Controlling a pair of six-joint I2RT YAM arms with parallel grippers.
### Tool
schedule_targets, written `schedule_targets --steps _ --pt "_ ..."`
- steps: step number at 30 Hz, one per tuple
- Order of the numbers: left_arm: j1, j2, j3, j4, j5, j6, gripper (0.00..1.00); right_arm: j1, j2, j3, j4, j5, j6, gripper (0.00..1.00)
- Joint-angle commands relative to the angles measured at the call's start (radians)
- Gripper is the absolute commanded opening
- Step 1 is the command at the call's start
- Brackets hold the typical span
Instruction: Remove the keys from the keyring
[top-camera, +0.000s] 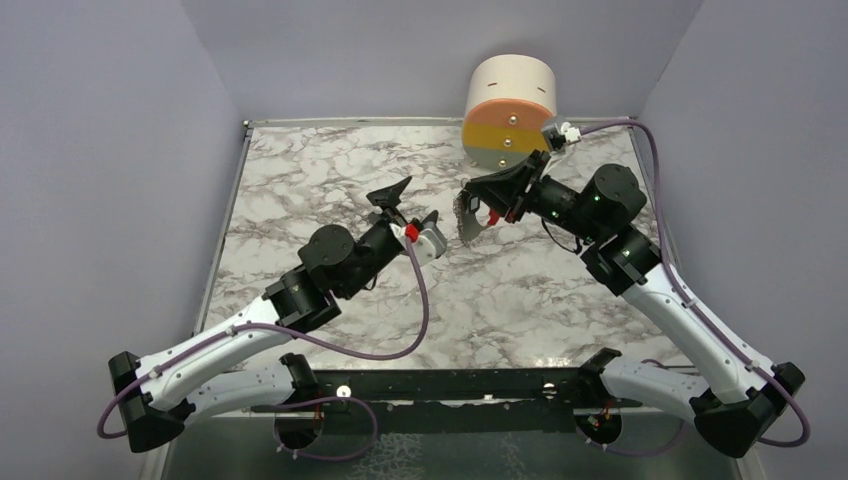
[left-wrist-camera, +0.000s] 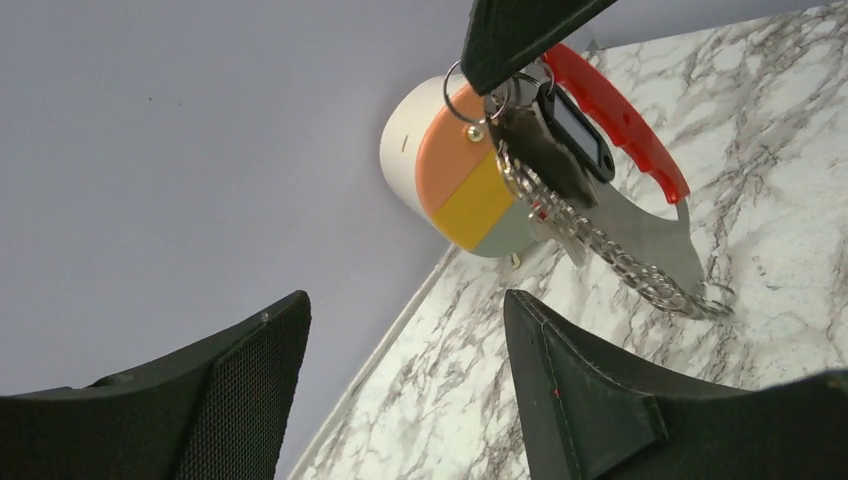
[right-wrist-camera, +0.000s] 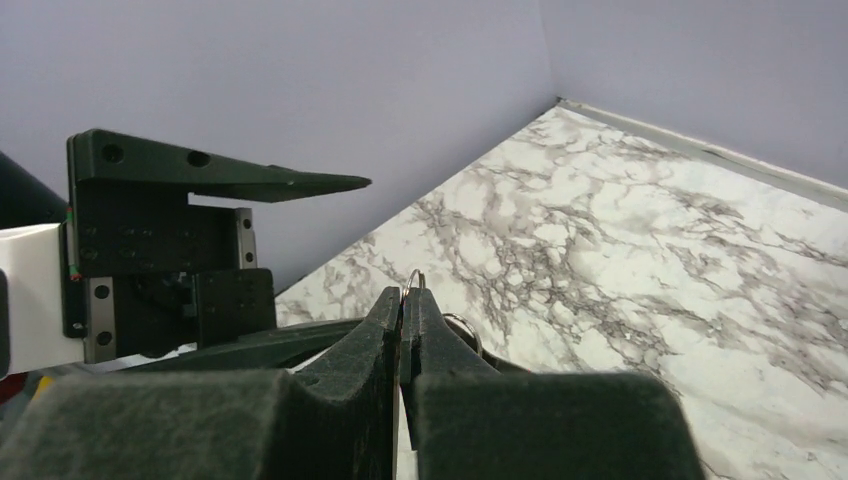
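Since the keyring (left-wrist-camera: 610, 262) hangs in the air rather than lying on the surface (top-camera: 330, 180), it is carried wholly by the right end effector (right-wrist-camera: 405, 300). That end effector is clenched on the thin wire ring (left-wrist-camera: 455, 88) at the top of the bunch. The bunch is held above the middle of the surface, towards the far edge, in front of a cream cylinder (top-camera: 508, 105) with an orange and yellow face. The left end effector (left-wrist-camera: 405, 305) is released, with its jaws wide apart and nothing between them. It is aimed at the bunch from near by, without contact.

Below the pinched ring, a red crescent clip (left-wrist-camera: 622, 112), a link chain (left-wrist-camera: 560, 215), a flat silver blade (left-wrist-camera: 655, 235) and the dark-headed key (left-wrist-camera: 575, 132) are seen dangling together. The red-headed key cannot be picked out with certainty.

The bunch is judged to be light but loose. The chain is limp, so swinging and twisting are to be expected once any part is pulled. The metal is hard and smooth, and slipping under the pads is likely. A key is stiff, thin and very small, so it is best taken by its flat head, face to face between the pads, not by the blade. The wire ring is probably springy, and its coils would have to be forced apart. It should therefore be gripped firmly and close to the key being worked off.
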Motion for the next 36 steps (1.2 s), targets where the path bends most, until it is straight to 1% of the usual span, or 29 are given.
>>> schedule_targets --steps 1,3,5,6,8,11,13,16,18,21,23,26,27,30,32,35,36 --pt "0.004 -0.075 -0.041 0.098 0.005 -0.066 0.67 0.002 -0.039 -0.008 -0.002 0.093 -0.017 0.02" --pt "0.004 -0.097 -0.090 0.161 0.112 -0.111 0.51 0.002 -0.041 -0.027 0.020 0.097 -0.005 0.02" --pt "0.004 -0.102 -0.129 0.231 0.177 -0.167 0.30 0.002 -0.039 -0.039 0.038 0.102 0.008 0.02" --pt "0.004 -0.097 -0.141 0.261 0.208 -0.191 0.24 0.002 -0.038 -0.046 0.047 0.105 0.012 0.02" --pt "0.004 -0.073 -0.149 0.294 0.276 -0.228 0.21 0.002 -0.039 -0.060 0.067 0.110 0.021 0.02" --pt "-0.009 -0.001 -0.121 0.302 0.355 -0.259 0.22 0.002 -0.039 -0.070 0.086 0.120 0.022 0.02" --pt "-0.036 0.031 -0.095 0.304 0.397 -0.267 0.22 0.003 -0.039 -0.072 0.090 0.122 0.019 0.02" --pt "-0.091 0.070 -0.056 0.310 0.432 -0.263 0.23 0.003 -0.037 -0.077 0.103 0.139 0.010 0.02" --pt "-0.130 0.092 -0.038 0.312 0.424 -0.248 0.23 0.003 -0.035 -0.081 0.111 0.152 0.007 0.02" --pt "-0.183 0.120 -0.031 0.327 0.342 -0.206 0.22 0.003 -0.036 -0.104 0.147 0.174 0.018 0.02" --pt "-0.216 0.136 -0.046 0.367 0.262 -0.185 0.21 0.005 -0.042 -0.131 0.186 0.192 0.032 0.02" --pt "-0.269 0.169 -0.099 0.514 0.090 -0.134 0.20 0.008 -0.058 -0.170 0.243 0.222 0.050 0.02" --pt "-0.287 0.186 -0.116 0.588 0.003 -0.106 0.19 0.010 -0.062 -0.177 0.264 0.229 0.055 0.02" --pt "-0.322 0.269 -0.135 0.738 -0.199 -0.004 0.19 0.014 -0.064 -0.198 0.299 0.238 0.064 0.02" --pt "-0.325 0.316 -0.132 0.794 -0.288 0.032 0.22 0.016 -0.069 -0.200 0.310 0.239 0.063 0.02" --pt "-0.325 0.354 -0.130 0.862 -0.403 0.052 0.33 0.020 -0.081 -0.192 0.314 0.241 0.046 0.02" --pt "-0.325 0.361 -0.141 0.906 -0.438 0.063 0.34 0.021 -0.084 -0.190 0.316 0.240 0.044 0.02"
